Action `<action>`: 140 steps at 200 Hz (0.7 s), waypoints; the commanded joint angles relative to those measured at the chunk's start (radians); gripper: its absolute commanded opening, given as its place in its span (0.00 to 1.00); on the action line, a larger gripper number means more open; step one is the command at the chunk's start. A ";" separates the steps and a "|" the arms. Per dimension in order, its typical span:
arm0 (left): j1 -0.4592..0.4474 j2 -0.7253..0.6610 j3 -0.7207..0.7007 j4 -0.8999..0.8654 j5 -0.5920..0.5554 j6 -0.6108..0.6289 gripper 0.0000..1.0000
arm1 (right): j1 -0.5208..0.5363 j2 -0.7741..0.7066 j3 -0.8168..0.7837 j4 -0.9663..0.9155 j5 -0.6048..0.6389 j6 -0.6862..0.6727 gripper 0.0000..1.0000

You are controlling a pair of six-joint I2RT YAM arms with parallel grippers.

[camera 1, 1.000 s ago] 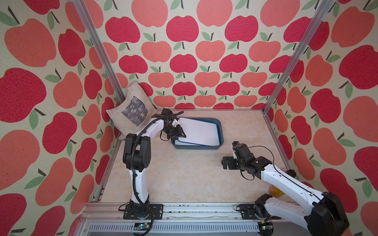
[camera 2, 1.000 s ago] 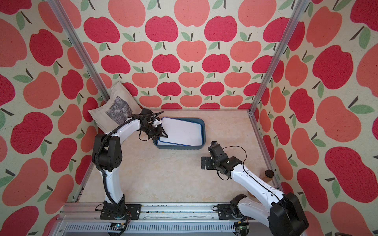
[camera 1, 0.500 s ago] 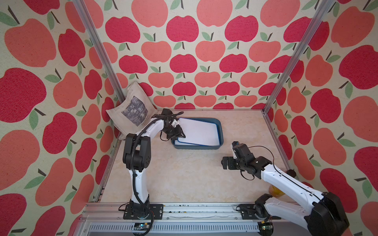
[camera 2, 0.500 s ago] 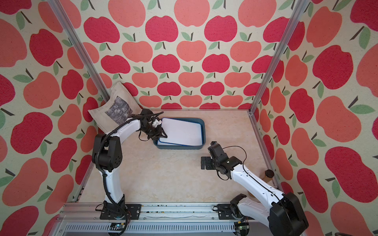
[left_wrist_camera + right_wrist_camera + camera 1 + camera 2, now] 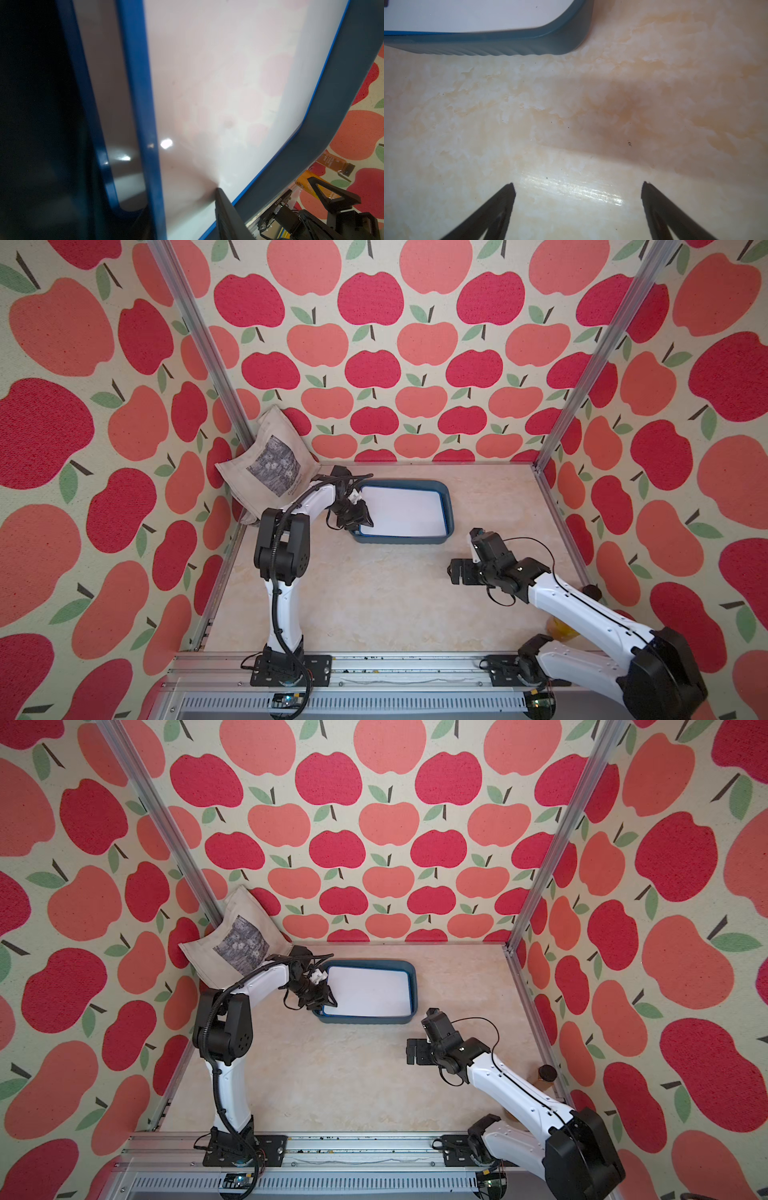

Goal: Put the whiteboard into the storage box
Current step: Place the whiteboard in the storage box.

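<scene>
In the box (image 5: pixel 399 540): the whiteboard (image 5: pixel 405 510) is lying almost flat, filling the tray at 12 o'clock on the bench (image 5: pixel 374 605). Its 9 o'clock edge seems to be riding a little high.
Left end effector (image 5: pixel 354 517): it is pinching the whiteboard at the 8 o'clock corner, part-closed. One finger (image 5: pixel 225 207) is pressing on the white face and the other is hiding underneath.
Lower frame (image 5: pixel 91 116): a second blue edge is showing beneath in the left wrist view, and I cannot tell what it belongs to.
Right end effector (image 5: pixel 578 184): it is hovering wide open and empty over bare bench, near the box's 5 o'clock.
Doing it well: lowering the raised edge until the frame is sitting inside the rim, then opening slowly and lifting straight up, is looking safest. Dragging sideways is risking pulling the whiteboard over the rim.
</scene>
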 commanded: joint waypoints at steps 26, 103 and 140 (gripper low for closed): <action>-0.024 0.030 0.044 -0.046 -0.075 0.002 0.42 | -0.006 0.022 -0.015 0.022 -0.019 0.018 0.99; -0.058 0.055 0.066 -0.067 -0.154 -0.013 0.42 | -0.005 0.046 -0.029 0.048 -0.034 0.026 0.99; -0.077 0.057 0.076 -0.079 -0.212 -0.021 0.42 | -0.006 0.054 -0.026 0.050 -0.033 0.021 0.99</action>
